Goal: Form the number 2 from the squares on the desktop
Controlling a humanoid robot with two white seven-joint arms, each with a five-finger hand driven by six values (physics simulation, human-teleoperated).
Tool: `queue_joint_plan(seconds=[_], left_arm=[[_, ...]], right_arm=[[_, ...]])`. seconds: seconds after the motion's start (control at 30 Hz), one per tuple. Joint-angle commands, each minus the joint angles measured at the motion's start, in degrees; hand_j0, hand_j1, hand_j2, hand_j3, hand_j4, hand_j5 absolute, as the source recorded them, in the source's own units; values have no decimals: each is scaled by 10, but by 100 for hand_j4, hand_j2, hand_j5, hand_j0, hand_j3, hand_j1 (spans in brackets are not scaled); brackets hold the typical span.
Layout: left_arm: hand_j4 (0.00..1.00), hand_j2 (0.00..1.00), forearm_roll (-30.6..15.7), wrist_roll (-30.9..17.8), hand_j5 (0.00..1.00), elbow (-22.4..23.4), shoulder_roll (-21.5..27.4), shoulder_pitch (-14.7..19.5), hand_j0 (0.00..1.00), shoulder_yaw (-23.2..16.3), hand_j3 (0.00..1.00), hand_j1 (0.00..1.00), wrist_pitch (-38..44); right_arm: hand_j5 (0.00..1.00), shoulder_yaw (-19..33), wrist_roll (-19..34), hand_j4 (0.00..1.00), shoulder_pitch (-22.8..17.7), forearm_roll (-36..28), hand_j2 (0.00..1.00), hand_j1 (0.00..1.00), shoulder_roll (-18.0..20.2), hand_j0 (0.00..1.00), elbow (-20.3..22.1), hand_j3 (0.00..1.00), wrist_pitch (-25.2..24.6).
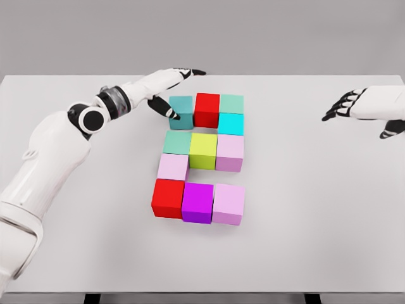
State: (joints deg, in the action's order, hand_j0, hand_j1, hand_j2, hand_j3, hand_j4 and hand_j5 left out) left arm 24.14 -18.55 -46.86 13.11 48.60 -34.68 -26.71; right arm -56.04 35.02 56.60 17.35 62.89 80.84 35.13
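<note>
Cubes: eleven coloured cubes sat grouped at the middle of the desk (316, 240), forming a blocky 2.
Top row: a dark teal cube (181, 109) at 9 o'clock, a red cube (207, 107) in the middle and a mint cube (231, 103) at 3 o'clock, all touching.
Right link: a cyan cube (230, 123) sat just below the mint one.
Middle row: a green-teal cube (177, 143), a yellow-green cube (203, 150) and a pale pink cube (230, 152), side by side.
Left link: a light pink cube (173, 168) sat at 6 o'clock of the green-teal one.
Bottom row: a second red cube (168, 198), a magenta cube (197, 201) and a lilac cube (228, 204) (this row looked slightly skewed).
Writing: none could be read on any cube.
Left robot hand (171, 95): fingers spread, holding nothing; its thumb touched or nearly touched the dark teal cube's 9 o'clock side, I could not tell which.
Right robot hand (345, 104): at the 3 o'clock edge, well apart from the cubes, fingers loosely spread, holding nothing.
Surface: plain, matte, pale grey.
Room: a flat grey wall (202, 31) behind.
</note>
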Motion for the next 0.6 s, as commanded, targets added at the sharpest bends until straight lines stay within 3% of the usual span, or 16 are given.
queue_joint_plan(seconds=[0.0,0.2,0.57], left_arm=[[100,100,-5,0,100,-5,4,0,100,1,100,100,1],[100,100,-3,0,100,-3,1,0,100,1,100,100,1],[100,100,-5,0,100,-10,3,-1,100,4,100,100,-7]], right_arm=[[100,8,0,100,0,-2,100,100,-6,100,-5,100,-1],[100,13,0,100,-4,-2,100,100,-22,100,-47,100,-1],[100,21,0,100,-6,-2,100,100,-33,100,-48,100,-1]])
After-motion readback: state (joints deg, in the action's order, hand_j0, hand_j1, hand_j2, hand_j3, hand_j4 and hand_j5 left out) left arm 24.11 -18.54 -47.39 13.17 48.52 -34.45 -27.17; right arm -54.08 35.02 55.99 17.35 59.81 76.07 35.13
